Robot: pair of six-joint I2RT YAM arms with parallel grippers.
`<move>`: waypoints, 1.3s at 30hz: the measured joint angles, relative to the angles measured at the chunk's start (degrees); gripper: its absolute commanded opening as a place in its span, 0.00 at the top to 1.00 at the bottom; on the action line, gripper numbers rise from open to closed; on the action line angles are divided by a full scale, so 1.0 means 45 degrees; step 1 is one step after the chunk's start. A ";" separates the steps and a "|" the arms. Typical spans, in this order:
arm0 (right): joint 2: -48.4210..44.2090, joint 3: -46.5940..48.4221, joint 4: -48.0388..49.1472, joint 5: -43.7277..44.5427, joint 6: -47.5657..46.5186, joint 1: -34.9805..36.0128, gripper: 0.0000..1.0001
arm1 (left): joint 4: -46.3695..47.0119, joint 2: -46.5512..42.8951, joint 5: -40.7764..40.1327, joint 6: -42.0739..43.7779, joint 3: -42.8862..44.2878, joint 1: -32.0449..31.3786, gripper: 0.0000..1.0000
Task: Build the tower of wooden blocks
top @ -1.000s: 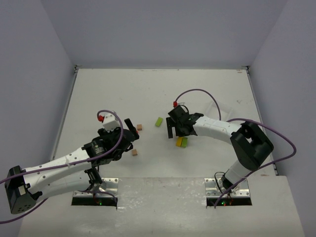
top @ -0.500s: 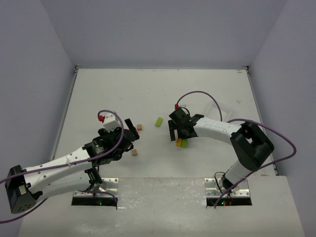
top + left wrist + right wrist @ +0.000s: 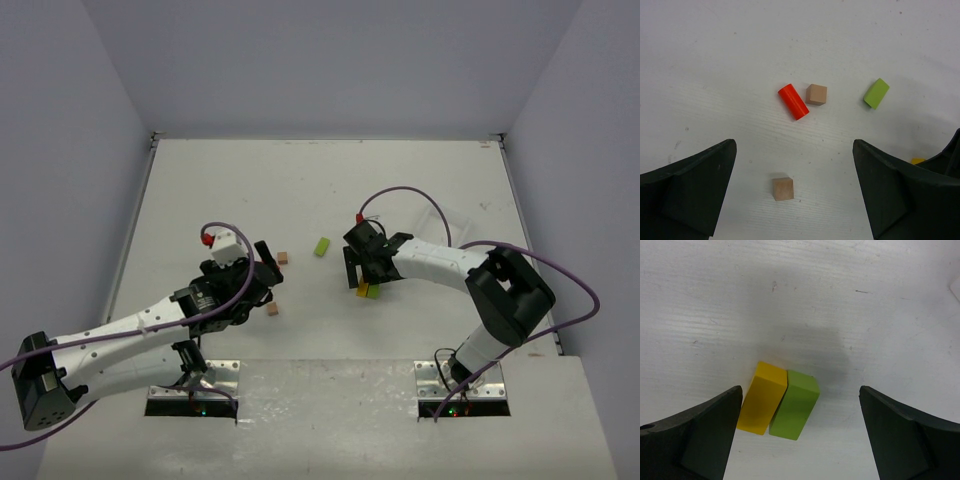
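Wood blocks lie loose on the white table; no tower stands. A yellow block (image 3: 762, 397) and a lime green block (image 3: 794, 404) lie side by side, touching, also in the top view (image 3: 362, 289) (image 3: 373, 292). My right gripper (image 3: 799, 400) (image 3: 366, 276) is open and hovers over this pair, empty. A red-orange cylinder (image 3: 793, 101), a tan block (image 3: 816, 94), a second green block (image 3: 876, 93) (image 3: 322, 246) and a nearer tan block (image 3: 783, 188) (image 3: 272, 310) lie ahead of my open, empty left gripper (image 3: 794, 165) (image 3: 264, 276).
A flat white square tray (image 3: 445, 215) lies on the table behind the right arm. Grey walls close the table on three sides. The two arm bases (image 3: 195, 385) (image 3: 460, 385) sit at the near edge.
My right gripper has shifted a little toward the near edge, over the yellow and green pair. My left gripper has barely moved. No block has moved.
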 measured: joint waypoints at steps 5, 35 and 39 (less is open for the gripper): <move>0.0000 0.0000 -0.0158 0.0051 0.0037 0.0000 0.01 | 0.0012 0.0059 0.0002 0.0044 0.0000 0.0000 0.00; -0.2108 -0.1200 0.1237 -0.0933 0.0187 0.0000 0.01 | 0.0497 0.0487 0.0318 0.0464 0.0000 0.0000 0.00; -0.3845 -0.2177 0.2270 -0.1446 -0.0257 0.0000 0.01 | 0.0623 0.0742 0.0531 0.0606 0.0000 0.0011 0.00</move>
